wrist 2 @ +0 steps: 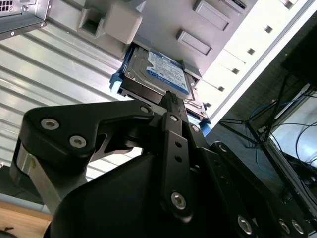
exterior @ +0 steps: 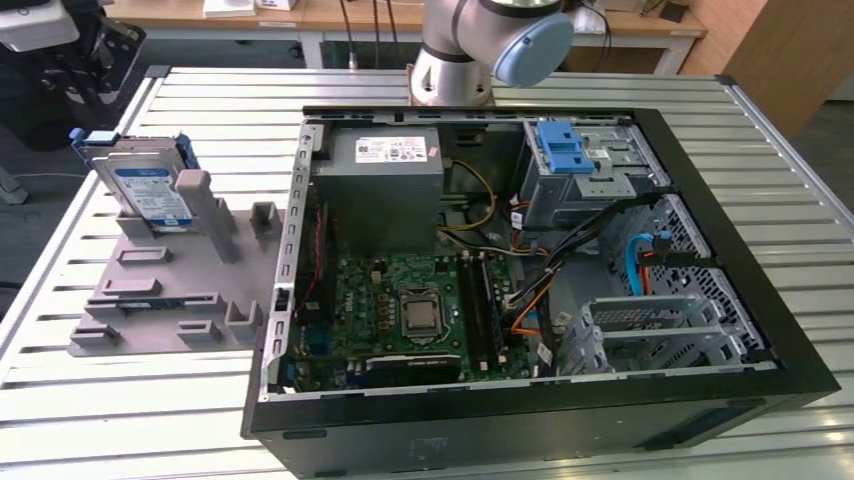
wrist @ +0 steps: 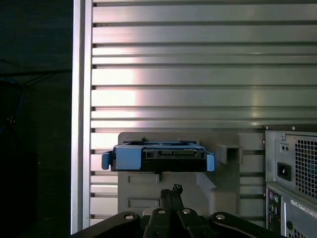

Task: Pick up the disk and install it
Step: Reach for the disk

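the disk (exterior: 144, 190) stood on edge in a slot of the grey holder (exterior: 160, 290), label facing out, blue rails on its sides, at the exterior view's left of the open computer case (exterior: 534, 280). it had not been lifted. in the first wrist view the disk (wrist: 158, 156) showed edge-on, level, with its connector edge toward the camera. in the second wrist view its label (wrist 2: 161, 74) showed just past the gripper's tip.

the gripper (wrist: 172, 190) hung apart from the disk and in line with its middle. its fingertips looked drawn together and it held nothing.

the step in hand was judged to be the approach for the pick. to do it well, the gripper would have needed to open wider than the disk's thickness, stay centred between the blue rails, and close on the flat faces rather than on the plastic. lifting along the slot would likely have avoided binding in the holder. the slatted desk (wrist: 198, 74) around the holder gave room, and the drive cage (exterior: 587, 160) with the blue latch sat well apart, inside the case.
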Robot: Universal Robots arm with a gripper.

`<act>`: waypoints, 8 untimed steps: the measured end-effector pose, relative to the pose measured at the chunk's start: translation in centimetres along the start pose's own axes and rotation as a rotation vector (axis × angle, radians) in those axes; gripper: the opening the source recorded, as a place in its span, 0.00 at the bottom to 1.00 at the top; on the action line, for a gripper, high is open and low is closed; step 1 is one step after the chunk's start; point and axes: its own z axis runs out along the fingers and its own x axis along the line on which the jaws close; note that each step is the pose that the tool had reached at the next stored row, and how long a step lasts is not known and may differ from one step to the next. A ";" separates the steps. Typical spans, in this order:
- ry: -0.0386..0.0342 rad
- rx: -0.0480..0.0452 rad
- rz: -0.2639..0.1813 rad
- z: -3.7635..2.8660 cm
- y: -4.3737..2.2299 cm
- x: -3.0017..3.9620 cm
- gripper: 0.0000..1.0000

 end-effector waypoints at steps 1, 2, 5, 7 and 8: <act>-0.0001 -0.0001 0.000 0.01 0.00 0.15 0.11; 0.0000 0.0000 0.000 0.01 -0.01 0.34 0.11; 0.0000 0.0000 0.000 0.02 -0.01 0.91 0.11; 0.0000 -0.0001 0.000 0.05 -0.01 1.39 0.11; 0.0000 0.0000 0.000 0.07 -0.01 1.64 0.11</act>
